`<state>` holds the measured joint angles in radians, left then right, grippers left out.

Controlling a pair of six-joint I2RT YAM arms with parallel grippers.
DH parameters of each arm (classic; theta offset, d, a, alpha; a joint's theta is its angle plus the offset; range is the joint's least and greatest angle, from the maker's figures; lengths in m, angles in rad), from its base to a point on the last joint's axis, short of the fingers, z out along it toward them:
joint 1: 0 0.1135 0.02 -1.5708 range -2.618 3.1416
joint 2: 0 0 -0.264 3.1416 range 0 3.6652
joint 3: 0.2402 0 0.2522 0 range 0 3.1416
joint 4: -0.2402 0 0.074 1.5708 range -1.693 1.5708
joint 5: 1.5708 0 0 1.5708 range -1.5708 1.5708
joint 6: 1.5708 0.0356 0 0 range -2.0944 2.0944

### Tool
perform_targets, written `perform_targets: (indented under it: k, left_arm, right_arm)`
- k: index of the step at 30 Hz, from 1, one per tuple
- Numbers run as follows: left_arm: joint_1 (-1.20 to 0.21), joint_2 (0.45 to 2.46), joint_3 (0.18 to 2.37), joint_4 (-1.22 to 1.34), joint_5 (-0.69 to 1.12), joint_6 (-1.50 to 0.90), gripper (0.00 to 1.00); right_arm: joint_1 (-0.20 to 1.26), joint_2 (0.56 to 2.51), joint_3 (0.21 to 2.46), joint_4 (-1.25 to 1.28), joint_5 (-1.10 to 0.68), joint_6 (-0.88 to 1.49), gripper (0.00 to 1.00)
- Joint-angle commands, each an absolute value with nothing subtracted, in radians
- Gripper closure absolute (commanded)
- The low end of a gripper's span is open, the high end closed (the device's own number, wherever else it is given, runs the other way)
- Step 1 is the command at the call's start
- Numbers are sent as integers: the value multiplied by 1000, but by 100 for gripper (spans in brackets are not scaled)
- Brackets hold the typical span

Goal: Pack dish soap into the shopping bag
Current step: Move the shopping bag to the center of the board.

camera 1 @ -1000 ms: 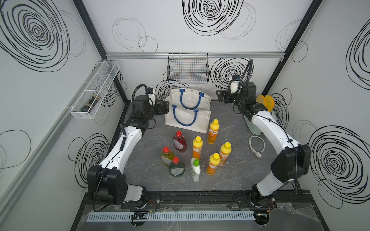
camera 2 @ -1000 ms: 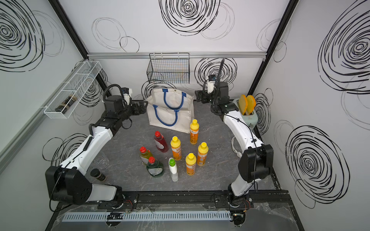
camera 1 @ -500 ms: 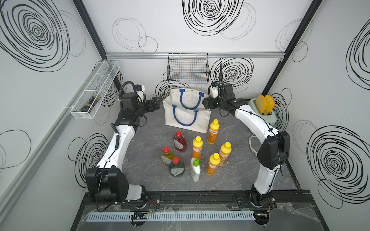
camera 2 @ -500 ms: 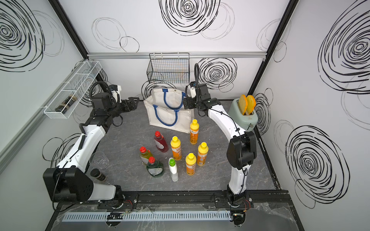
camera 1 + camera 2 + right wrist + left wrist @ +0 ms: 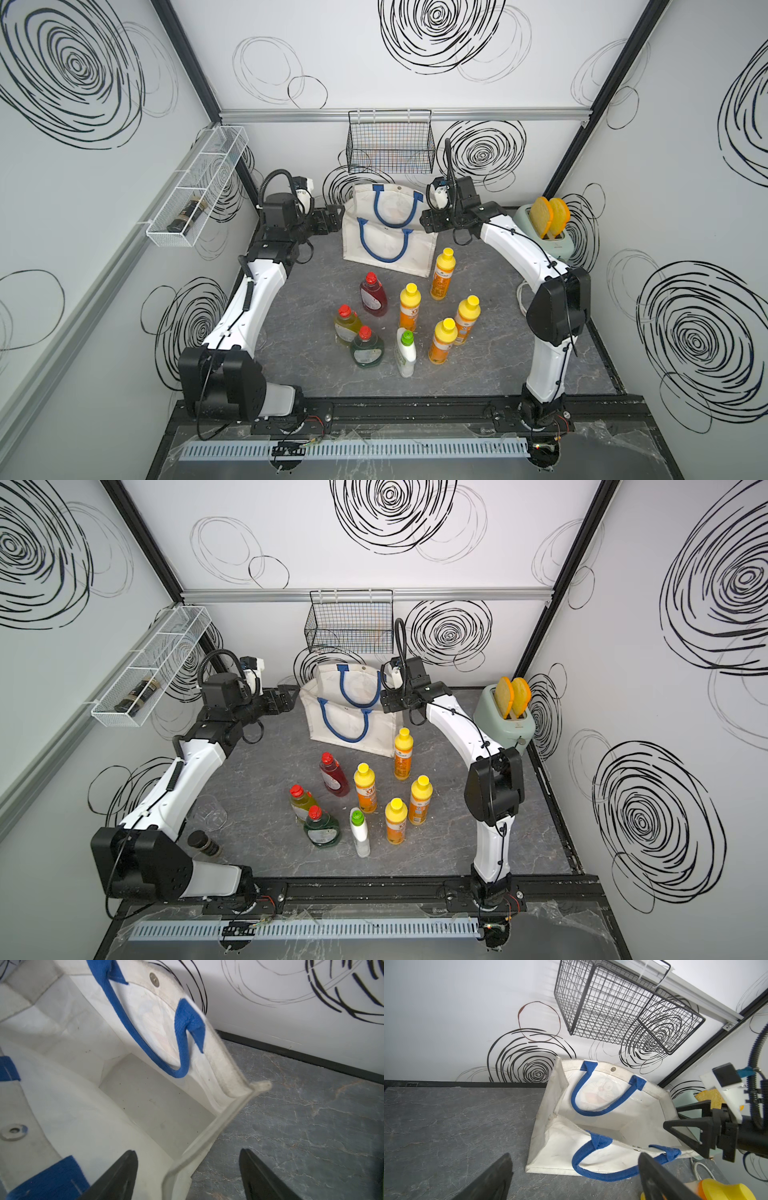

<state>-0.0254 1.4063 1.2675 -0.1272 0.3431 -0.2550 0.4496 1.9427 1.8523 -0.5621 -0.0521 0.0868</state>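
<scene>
Boxy white fabric tote with blue handles [image 5: 419, 252] upright on grey desk [image 5: 316, 286], right claw [image 5: 187, 1152] apart astride its side rim, left claw [image 5: 574, 1155] apart just beside it, eight plastic soap bottles [image 5: 409, 309] standing nearby.

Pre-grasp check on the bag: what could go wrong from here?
1. The right gripper straddles the floppy side rim of the shopping bag; the fabric may fold or slip as it closes.
2. The left gripper is open beside the bag, holding nothing; a one-sided pull might drag or tip it.
3. The orange bottle at the bag's front corner could get toppled.
</scene>
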Motion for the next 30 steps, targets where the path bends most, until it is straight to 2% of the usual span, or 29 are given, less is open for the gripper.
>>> perform_targets:
  k: [1, 2, 5, 13, 30]
  left_arm:
    - [-38, 1388, 1259, -122, 323, -228, 4]
    - [-43, 1389, 1259, -127, 317, -221, 4]
    - [-51, 1388, 1264, -141, 299, -202, 4]
    - [-73, 1392, 1274, -159, 292, -195, 4]
    - [-195, 1452, 1350, -236, 240, -187, 4]
  right_arm:
    - [459, 1954, 1903, -632, -48, 68, 28]
    - [460, 1956, 1910, -644, -39, 63, 31]
    - [459, 1960, 1928, -682, 4, 52, 47]
    - [435, 1920, 1916, -737, 48, 32, 100]
    - [316, 1768, 1723, -758, -136, 12, 100]
